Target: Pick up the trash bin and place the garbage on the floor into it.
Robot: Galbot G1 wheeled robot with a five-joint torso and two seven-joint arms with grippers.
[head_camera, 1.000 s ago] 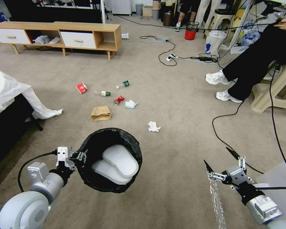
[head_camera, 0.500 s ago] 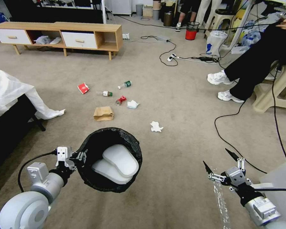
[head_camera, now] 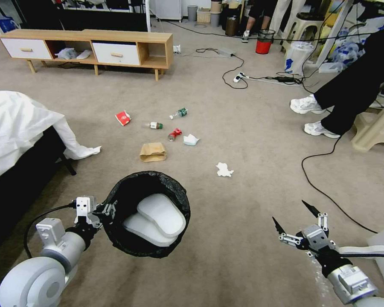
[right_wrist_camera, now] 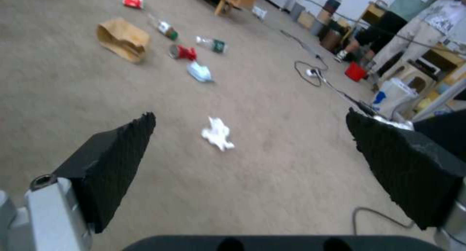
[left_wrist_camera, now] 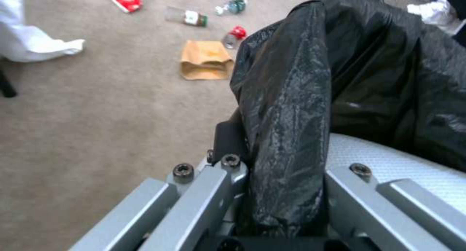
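- The left pincer (head_camera: 101, 209) is clamped on the rim of the small round trash bin (head_camera: 146, 213), lined with a crinkled black plastic bag folded over its edge. The left wrist view shows the bag-covered rim pinched between the metal fingers (left_wrist_camera: 233, 134).
- The bin hangs clear of the flat beige-grey carpet floor (head_camera: 243, 238), mouth up and tilted toward the camera. Two pale rounded shapes lie inside it.
- The right pincer (head_camera: 295, 217) hovers low on the robot's right, black fingertips (right_wrist_camera: 121, 149) wide apart and holding nothing.
- The garbage rests on the floor ahead, well apart from both arms: a crumpled white tissue (head_camera: 224, 169) nearest, then a flattened brown paper bag (head_camera: 152, 152), a crushed red can (head_camera: 174, 134), a light-blue face mask (head_camera: 190, 139), two clear bottles, one with a green label and one with a white label and green cap, and a red-white packet (head_camera: 123, 118).
- Step in hand, by judgement: the bin pickup is done; the collection of litter is not yet begun.
- The next move calls for closing on the litter; the tissue, which lies between the right fingertips in the right wrist view, looks the likeliest first grasp.
- The bin should stay level and near the right arm for the drop.
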